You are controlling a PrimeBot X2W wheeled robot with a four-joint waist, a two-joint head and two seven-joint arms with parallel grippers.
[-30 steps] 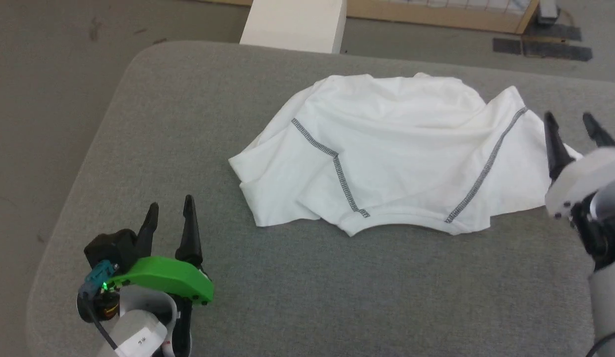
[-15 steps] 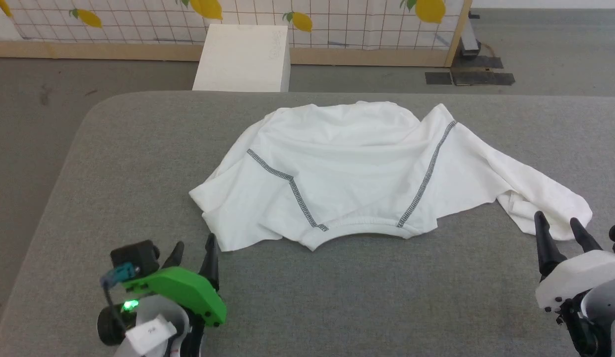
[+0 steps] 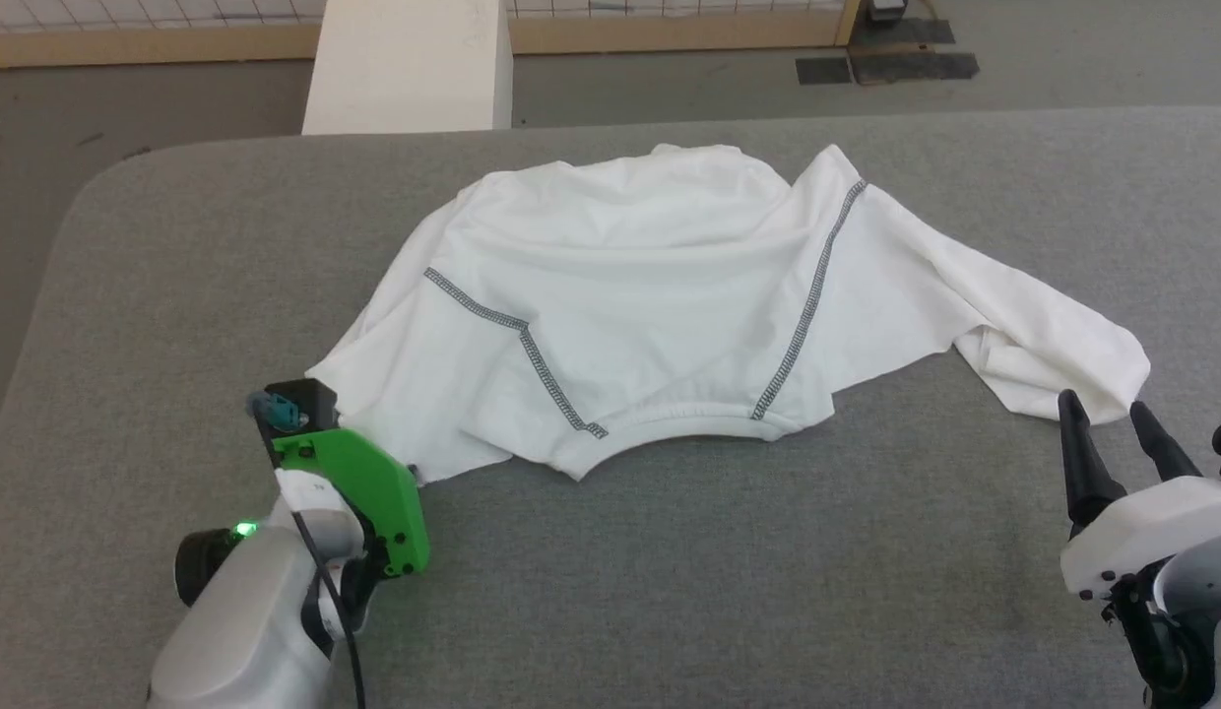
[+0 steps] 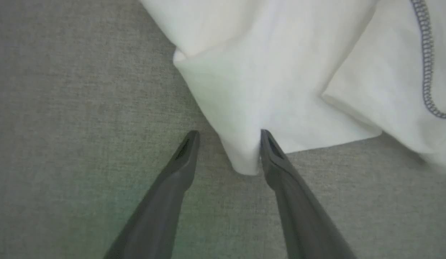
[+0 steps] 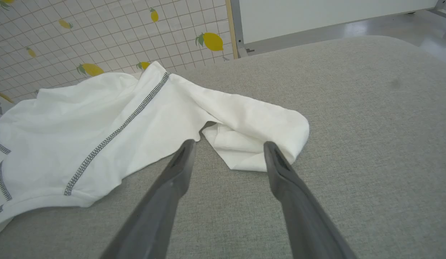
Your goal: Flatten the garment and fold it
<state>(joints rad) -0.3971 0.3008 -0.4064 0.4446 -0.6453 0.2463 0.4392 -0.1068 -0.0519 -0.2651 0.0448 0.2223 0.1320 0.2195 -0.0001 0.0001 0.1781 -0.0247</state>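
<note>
— Progress on the white shirt (image 3: 650, 295)?
— Barely begun. It lies rumpled and unfolded in the middle of the table (image 3: 670, 591). The left pincer (image 4: 228, 132), spread, straddles one corner; the right pincer (image 5: 228, 142), spread and empty, hovers by the sleeve end. Flattening and folding are both left.

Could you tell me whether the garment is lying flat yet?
Not yet: the garment is creased and bunched, one sleeve doubled over.
</note>
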